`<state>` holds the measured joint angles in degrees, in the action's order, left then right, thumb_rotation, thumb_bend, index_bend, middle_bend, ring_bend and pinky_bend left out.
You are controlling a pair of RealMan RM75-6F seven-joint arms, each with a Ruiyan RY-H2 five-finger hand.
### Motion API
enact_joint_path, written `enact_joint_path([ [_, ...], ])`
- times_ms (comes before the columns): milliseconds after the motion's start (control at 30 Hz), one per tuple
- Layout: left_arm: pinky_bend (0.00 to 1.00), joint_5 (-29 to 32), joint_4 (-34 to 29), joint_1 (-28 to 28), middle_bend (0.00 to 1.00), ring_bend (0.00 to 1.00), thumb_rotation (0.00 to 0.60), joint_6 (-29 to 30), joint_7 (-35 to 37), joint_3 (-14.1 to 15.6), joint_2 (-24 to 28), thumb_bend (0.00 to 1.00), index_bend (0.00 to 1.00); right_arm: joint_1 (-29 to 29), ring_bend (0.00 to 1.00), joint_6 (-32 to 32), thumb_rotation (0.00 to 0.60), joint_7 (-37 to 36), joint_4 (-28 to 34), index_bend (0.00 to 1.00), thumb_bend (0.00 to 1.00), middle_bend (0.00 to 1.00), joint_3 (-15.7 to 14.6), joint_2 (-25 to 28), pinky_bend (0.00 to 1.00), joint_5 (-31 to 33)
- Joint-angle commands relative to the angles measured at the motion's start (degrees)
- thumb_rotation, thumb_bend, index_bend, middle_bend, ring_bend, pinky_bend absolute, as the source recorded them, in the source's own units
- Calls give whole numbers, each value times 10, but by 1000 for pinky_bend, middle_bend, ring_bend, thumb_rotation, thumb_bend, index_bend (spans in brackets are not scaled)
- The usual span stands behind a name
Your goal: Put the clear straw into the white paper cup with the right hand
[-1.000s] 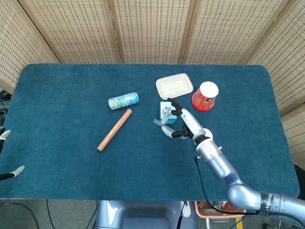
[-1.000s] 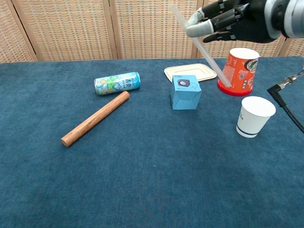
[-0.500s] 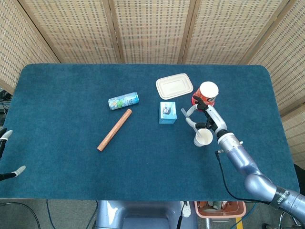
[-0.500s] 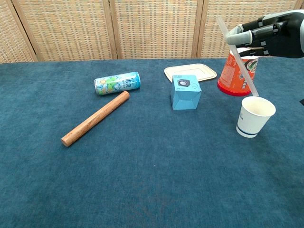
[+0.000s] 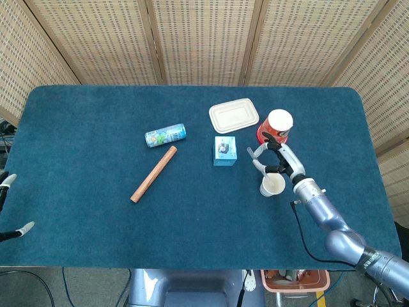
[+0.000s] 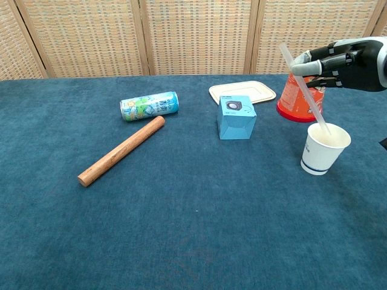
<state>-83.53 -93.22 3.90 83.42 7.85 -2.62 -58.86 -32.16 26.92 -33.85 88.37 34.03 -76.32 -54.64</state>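
The clear straw [image 6: 304, 87] is pinched high on its length by the right hand [image 6: 341, 58], tilted, with its lower end inside the white paper cup [image 6: 324, 148]. The hand is held above the cup, fingers extended leftward. Only the fingertips of the left hand [image 5: 13, 204] are seen at the head view's left edge; it is open and empty.

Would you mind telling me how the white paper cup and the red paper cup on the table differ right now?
The white paper cup is plain with a thin blue band; the red paper cup carries printed graphics. The white paper cup looks shorter than the red paper cup. The clear straw, held by the right hand, dips into the white paper cup; the red paper cup shows none. The white paper cup stands upright, mouth open; the red paper cup is upside down.
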Motion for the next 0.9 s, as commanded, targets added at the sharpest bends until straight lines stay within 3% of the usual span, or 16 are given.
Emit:
enact_joint_path([
  [33, 0, 0, 0, 0, 0, 0, 600, 0, 0, 0, 0, 147, 0, -2, 0, -2, 600, -11, -10, 667, 511, 17, -4, -5, 0, -11],
  [600, 0, 4, 0, 2, 0, 0, 600, -5, -4, 0, -3, 148, 0, -14, 0, -6, 600, -54, -62, 667, 511, 17, -26, -24, 0, -49],
  [900, 0, 5, -1, 3, 0, 0, 600, -6, -9, 0, -4, 147, 0, -12, 0, -9, 600, -94, -88, 668, 510, 15, -36, -32, 0, -100],
])
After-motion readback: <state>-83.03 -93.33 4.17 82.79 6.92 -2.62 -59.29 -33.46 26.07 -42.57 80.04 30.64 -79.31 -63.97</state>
